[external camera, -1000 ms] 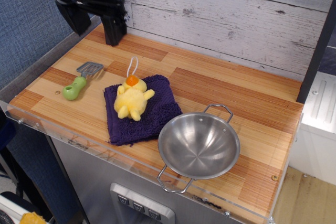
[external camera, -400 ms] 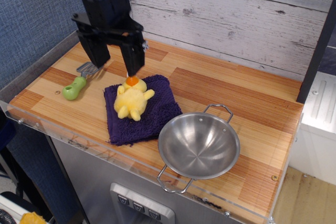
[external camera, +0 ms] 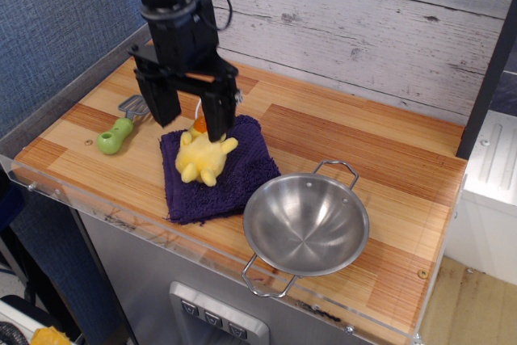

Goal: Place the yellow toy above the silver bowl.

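Lying on a purple cloth (external camera: 218, 175) at the middle of the wooden surface (external camera: 347, 139), the one yellow toy (external camera: 201, 157) has its long axis running from far to near: the orange beak points toward the back wall and the feet point toward the front edge. The claw (external camera: 191, 119) hangs over the head end with its two dark fingers (external camera: 216, 116) spread wide, one by the beak and one out to the left of the toy, gripping nothing. One silver bowl (external camera: 306, 223) sits upright near the front edge, just right of the cloth, its two wire handles at front and back. One green-handled spatula (external camera: 118, 131) lies left of the cloth.
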Robot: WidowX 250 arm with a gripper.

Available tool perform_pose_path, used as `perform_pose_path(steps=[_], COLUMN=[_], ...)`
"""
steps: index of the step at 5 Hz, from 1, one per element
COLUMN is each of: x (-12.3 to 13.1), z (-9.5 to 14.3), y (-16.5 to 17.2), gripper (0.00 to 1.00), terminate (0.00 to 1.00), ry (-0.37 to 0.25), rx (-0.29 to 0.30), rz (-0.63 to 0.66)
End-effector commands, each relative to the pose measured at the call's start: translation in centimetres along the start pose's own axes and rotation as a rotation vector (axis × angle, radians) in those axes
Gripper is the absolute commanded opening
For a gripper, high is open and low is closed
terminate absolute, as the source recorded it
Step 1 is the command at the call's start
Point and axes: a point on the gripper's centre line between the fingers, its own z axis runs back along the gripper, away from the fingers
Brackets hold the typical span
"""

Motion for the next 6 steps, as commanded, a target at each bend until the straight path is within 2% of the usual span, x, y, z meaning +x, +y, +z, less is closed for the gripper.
perform_pose_path(steps=[1,3,4,6], x=[0.5,1.5,2.0,2.2], z=[-1.9,-3.1,-2.4,0.0], y=[-1.5,-1.5,-1.6,-1.5], gripper=[1.0,1.0,0.0,0.0], terminate=[0.0,0.0,0.0,0.0], ry=[0.005,-0.012,-0.05,-0.104], rx=[0.007,0.047,0.071,0.07], rz=[-0.007,0.017,0.002,-0.025])
